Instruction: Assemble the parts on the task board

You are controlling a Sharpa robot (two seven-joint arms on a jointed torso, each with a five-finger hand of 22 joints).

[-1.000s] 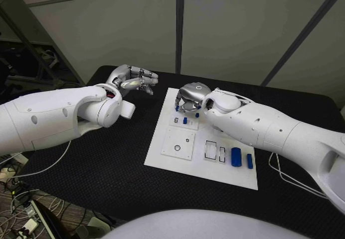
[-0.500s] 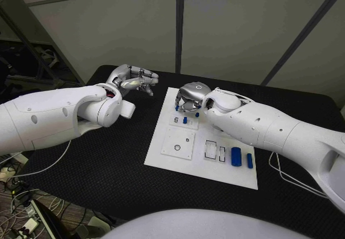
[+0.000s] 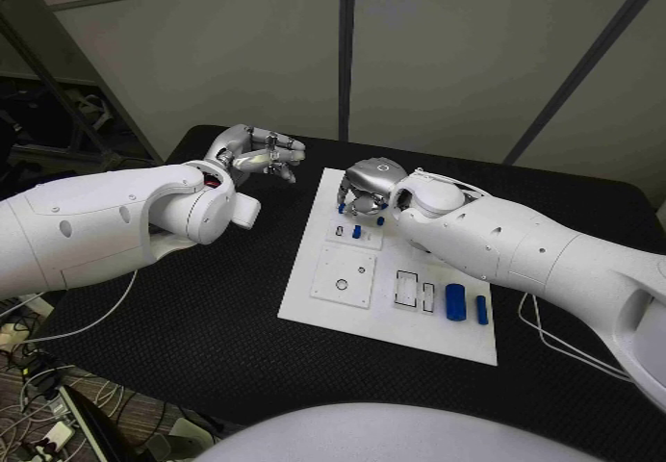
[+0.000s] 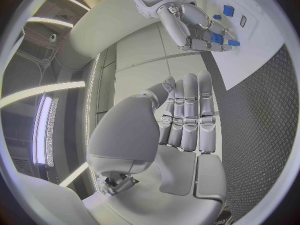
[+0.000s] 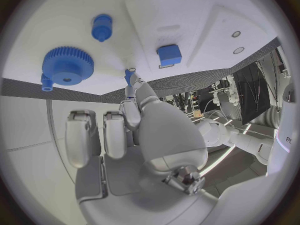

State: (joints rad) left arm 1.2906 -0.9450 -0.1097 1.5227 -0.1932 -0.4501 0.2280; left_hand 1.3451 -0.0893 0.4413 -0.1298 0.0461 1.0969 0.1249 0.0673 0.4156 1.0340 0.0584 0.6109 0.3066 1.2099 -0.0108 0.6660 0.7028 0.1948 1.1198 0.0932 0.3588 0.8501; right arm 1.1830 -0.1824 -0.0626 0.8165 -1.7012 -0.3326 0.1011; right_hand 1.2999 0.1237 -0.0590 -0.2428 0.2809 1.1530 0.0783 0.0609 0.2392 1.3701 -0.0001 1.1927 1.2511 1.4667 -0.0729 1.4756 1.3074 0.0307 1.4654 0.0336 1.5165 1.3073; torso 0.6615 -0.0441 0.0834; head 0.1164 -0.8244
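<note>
Right robot hand (image 3: 370, 186) is held low over the task board (image 3: 333, 306), a small blue part (image 5: 129, 76) pinched; left robot hand (image 3: 257, 152) is held spread, empty, over the desk (image 3: 208, 318).

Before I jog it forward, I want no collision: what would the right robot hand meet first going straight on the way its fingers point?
Probably the task board itself: the right robot hand points down at its far end, among small blue parts. Depth is unclear.
</note>
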